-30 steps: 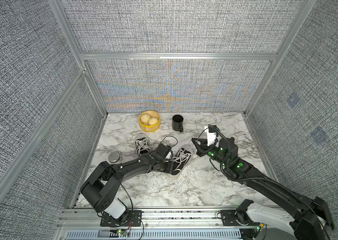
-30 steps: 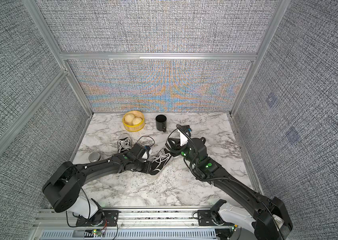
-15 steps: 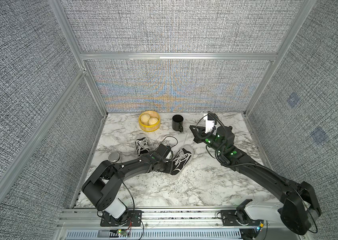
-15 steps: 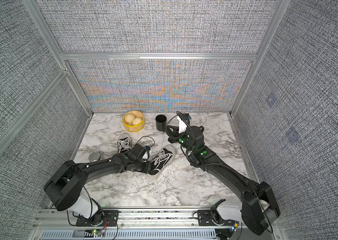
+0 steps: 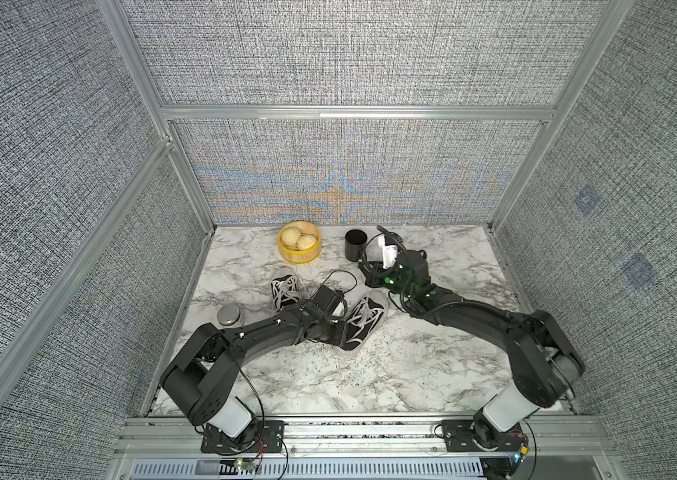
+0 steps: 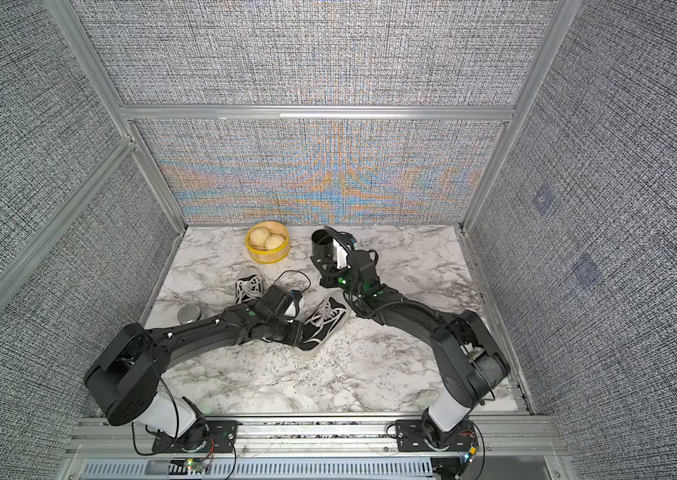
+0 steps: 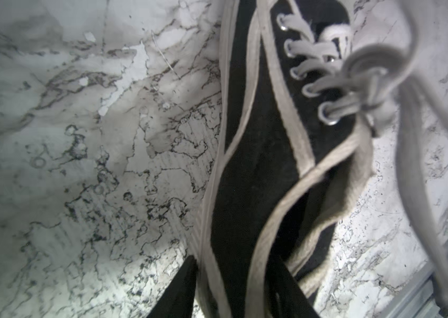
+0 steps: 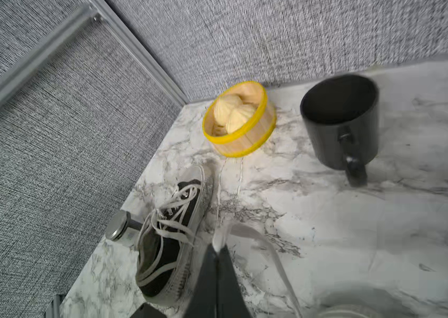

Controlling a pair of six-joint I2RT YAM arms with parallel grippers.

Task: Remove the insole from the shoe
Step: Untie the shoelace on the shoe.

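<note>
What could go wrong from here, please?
1. The right end effector pinches only a lace of the near sneaker, so it might slip free.
2. The right end effector hangs close beside the black mug; a swing could tip that.
3. The left end effector clamps the sneaker, whose loose laces loop near its wrist camera and may snag on withdrawal.

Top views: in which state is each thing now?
near sneaker's lace: held aloft by shut right gripper
near black canvas sneaker: on table, heel gripped by left gripper
far black canvas sneaker: upright, laced
black mug: upright
yellow-rimmed bamboo steamer: uncovered, buns inside
</note>
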